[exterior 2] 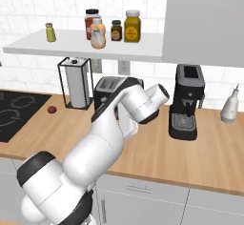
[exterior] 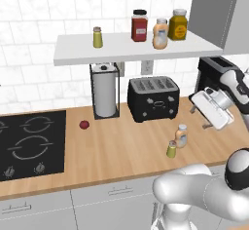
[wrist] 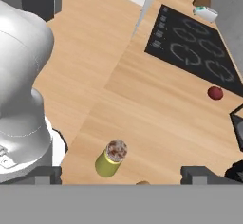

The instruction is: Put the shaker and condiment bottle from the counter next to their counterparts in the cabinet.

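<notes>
End effector (wrist: 121,175) wide open, empty, hovering over surface (wrist: 156,104). Shaker (wrist: 110,159) upright just below, between tips, nearer left one. Bottle (exterior: 181,136) touching-close beside it. Risk: off-centre descent tipping shaker or bumping bottle, rolling both.

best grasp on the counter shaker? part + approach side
Grip the shaker across its yellow-green body, just below the grey cap. It stands upright and is a plain cylinder, so any opposing pair of sides fits the open gripper. Probably come from above or from the counter's front edge: the condiment bottle stands close behind it to the right, so keep the fingers off that side.
</notes>
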